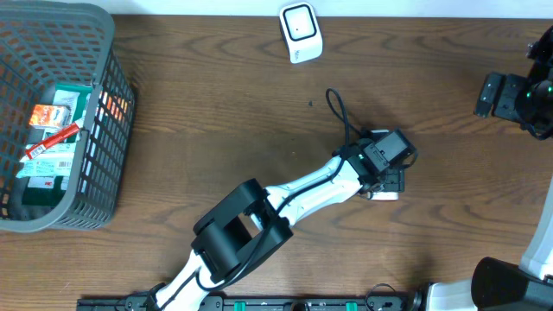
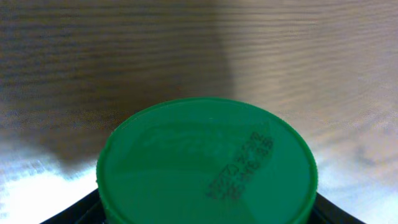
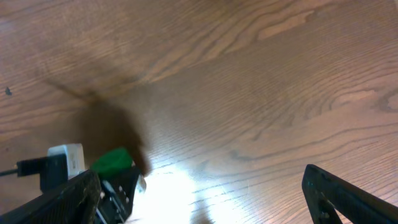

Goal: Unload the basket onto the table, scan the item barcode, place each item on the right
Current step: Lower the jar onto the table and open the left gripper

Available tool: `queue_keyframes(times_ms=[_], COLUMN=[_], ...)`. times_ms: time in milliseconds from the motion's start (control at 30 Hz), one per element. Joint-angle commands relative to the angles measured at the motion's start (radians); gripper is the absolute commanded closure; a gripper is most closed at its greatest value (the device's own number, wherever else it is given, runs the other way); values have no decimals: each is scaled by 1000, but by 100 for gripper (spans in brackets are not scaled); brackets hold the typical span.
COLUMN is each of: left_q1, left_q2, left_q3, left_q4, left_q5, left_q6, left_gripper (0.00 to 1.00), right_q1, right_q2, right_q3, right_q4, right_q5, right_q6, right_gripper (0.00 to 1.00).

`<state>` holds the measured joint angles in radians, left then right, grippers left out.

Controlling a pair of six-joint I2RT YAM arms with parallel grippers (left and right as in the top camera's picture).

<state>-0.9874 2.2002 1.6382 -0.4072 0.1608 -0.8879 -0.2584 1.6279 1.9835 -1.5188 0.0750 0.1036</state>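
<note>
Now | left fingers [image 2: 78, 216] clamp green-capped item [image 2: 205, 165] | open table [image 1: 259, 104] all around

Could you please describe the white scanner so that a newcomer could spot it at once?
Start at the brown wooden table and follow its far edge rightwards from the grey basket. Near the middle sits the scanner, alone on bare wood. Unlike the open-mesh basket, it is a small, solid white rounded box with a dark-outlined square on its face.

Over the wooden table [image 2: 124, 50] — a green lid [image 2: 205, 165], code-stamped.
</note>
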Motion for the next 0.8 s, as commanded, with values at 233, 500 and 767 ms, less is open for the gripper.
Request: queue_keyframes(times_ms=[233,500,767], left_q1=[43,35,44], left_q2=[10,10,-7], left_q3=[1,1,34], left_q4=[-1,-9,-2], left_q5=[-23,-24,-58], left_q6=[-4,84,162], left_gripper=[24,6,6], right_q1=[-3,-3,-3], right_q2=[3,3,3], right_q3=[11,11,11], right_q4=[0,0,0], right_q5=[-1,-1,-1], right_q6=[15,15,15], right_gripper=[1,1,1])
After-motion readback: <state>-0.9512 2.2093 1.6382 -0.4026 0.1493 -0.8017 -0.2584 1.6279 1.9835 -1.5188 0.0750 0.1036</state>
